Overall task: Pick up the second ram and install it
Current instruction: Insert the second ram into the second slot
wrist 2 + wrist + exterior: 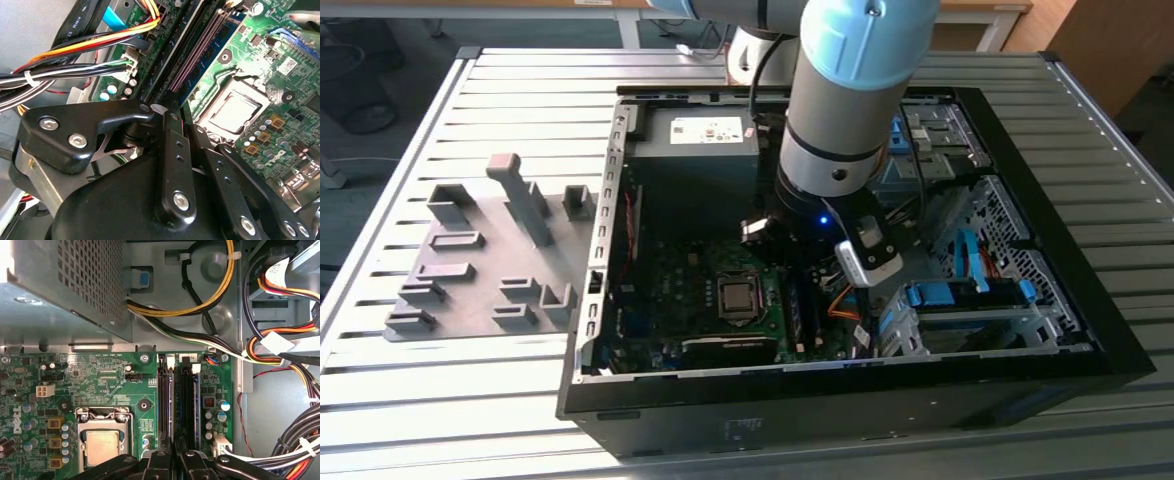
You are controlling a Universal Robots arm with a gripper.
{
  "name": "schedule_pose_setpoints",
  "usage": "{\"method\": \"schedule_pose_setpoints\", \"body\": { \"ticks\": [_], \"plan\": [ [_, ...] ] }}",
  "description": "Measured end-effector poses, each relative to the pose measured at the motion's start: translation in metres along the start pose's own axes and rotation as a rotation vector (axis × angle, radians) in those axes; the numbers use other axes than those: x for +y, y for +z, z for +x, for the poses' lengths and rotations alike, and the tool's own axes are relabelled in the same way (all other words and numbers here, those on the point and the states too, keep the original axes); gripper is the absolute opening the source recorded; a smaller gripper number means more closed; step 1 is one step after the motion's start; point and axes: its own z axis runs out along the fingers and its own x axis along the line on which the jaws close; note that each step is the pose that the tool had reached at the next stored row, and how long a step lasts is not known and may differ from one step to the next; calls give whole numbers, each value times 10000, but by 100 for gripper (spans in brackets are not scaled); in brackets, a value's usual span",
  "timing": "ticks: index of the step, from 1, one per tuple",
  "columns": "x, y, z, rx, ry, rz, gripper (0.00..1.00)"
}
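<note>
Pincer point(173, 462) narrow, tips almost together, down low over the memory slots. Looks to be pinching the second ram point(165, 400), a thin dark stick standing on its edge in one slot. Hard to be sure of the pinch, since the black links cover that end.

Now from big to small.

Slatted worktop point(480, 400) under it all, with a grey tray point(467, 290) of upright blocks near the exterior view's left. No need to touch that.

Open computer case point(854, 400) lying flat beside the tray. Arm reaching straight down into it, so go slow and mind the walls.

Green board point(115, 385) on the case floor. Push down gently and evenly so the board does not bend.

Bundles of wires point(280, 355) just beside the slots. Stay clear of these so nothing snags.

Silver chip point(102, 447) near the slots on the other side. Do not bump it.

Stick itself: hold upright, not tilted, lined up along the whole slot. Press straight down, not sideways.

Little white clips point(170, 360) at the slot ends. Best guess: stick properly home only when a clip stands snug against its end, so check that before letting go.
</note>
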Motion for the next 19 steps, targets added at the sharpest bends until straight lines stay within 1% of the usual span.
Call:
{"method": "schedule_pose_setpoints", "body": {
  "ticks": [3,5,16,19],
  "plan": [
    [2,4,0,1,-1,-48,14],
    [3,5,0,1,-1,-63,14],
    [2,5,0,2,-2,-66,14],
    [2,5,0,1,-6,-54,14]
  ]
}}
